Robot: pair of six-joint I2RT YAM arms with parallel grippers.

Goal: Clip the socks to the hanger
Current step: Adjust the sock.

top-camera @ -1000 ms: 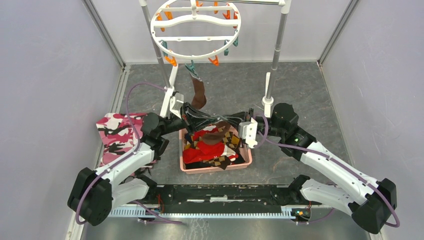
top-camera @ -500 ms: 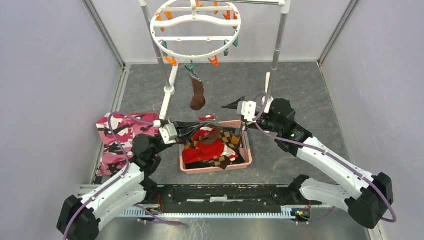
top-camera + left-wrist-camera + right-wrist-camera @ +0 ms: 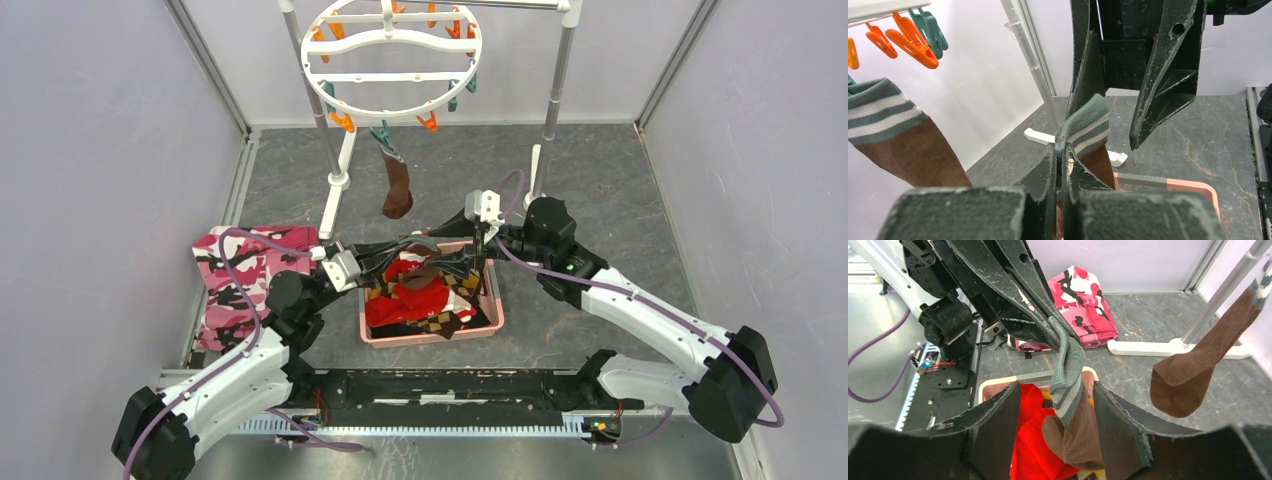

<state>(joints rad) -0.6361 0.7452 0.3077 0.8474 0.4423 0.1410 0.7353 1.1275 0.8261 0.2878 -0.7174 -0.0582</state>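
Observation:
The white ring hanger (image 3: 390, 60) hangs from the rack, with orange clips (image 3: 910, 40) and teal clips (image 3: 930, 30) round its rim. One brown sock (image 3: 397, 190) with a grey-and-white striped cuff hangs from a teal clip; it also shows in the wrist views (image 3: 898, 135) (image 3: 1193, 370). My left gripper (image 3: 1063, 157) is shut on the striped cuff of the second brown sock (image 3: 1073, 425) and holds it above the basket. My right gripper (image 3: 1055, 387) is open, one finger on each side of that sock, not touching it.
A pink basket (image 3: 495, 300) under both grippers holds a red sock (image 3: 1033, 440) and argyle socks (image 3: 440, 322). A pink camouflage cloth (image 3: 235, 270) lies at the left. The rack's poles (image 3: 335, 150) and white feet (image 3: 1148, 347) stand behind the basket.
My left gripper has turned with the sock in its grip. My right gripper has turned, and its open fingers now straddle the sock.

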